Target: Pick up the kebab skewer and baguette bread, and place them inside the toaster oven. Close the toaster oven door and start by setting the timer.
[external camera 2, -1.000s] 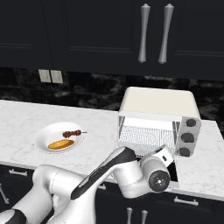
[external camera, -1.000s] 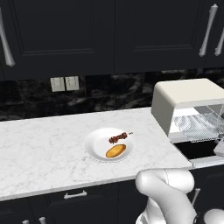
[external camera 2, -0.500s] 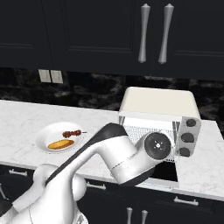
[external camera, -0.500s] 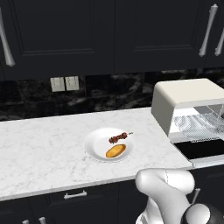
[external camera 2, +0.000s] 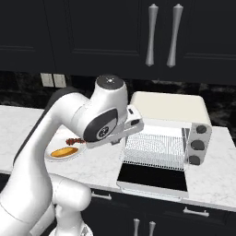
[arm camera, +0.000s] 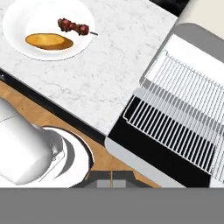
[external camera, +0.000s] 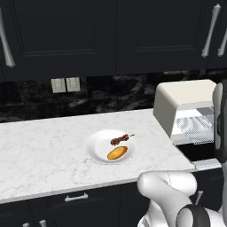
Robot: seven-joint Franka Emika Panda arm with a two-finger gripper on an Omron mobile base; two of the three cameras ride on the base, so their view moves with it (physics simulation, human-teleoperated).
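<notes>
The jaws stand close together: in the hand view both fingertips show at the lower edge with only a thin gap between them, and in the right base view the arm's [external camera 2: 103, 122] big wrist joint hides the hand's end, and nothing is seen held.

The kebab skewer [external camera: 120, 140] lies on a white plate [external camera: 95, 150] on the marble surface [external camera: 40, 150], with the baguette bread [external camera: 117, 153] just beside it on the near side, also on the plate. In the hand view the skewer [arm camera: 73, 27] and the bread [arm camera: 49, 41] lie apart by a narrow gap, and the plate's [arm camera: 17, 35] far edge is cut off by the frame. In the right base view the arm covers part of the plate [external camera 2: 51, 158]; nearly all of the bread [external camera 2: 63, 151] and a dark bit of the skewer [external camera 2: 72, 141] show past it.

The toaster oven [external camera 2: 170, 108] stands to the right of the plate, well apart from it. The toaster oven door [external camera 2: 154, 177] lies folded down flat toward the near edge, its dark glass facing up, and the wire rack [external camera 2: 154, 147] shows inside. Three round knobs [external camera 2: 197, 144] run down its right side. In the left base view the oven [external camera: 184, 99] is cut by the right edge and partly crossed by a dark and white arm link [external camera: 218, 124], so its knobs are hidden there.
</notes>
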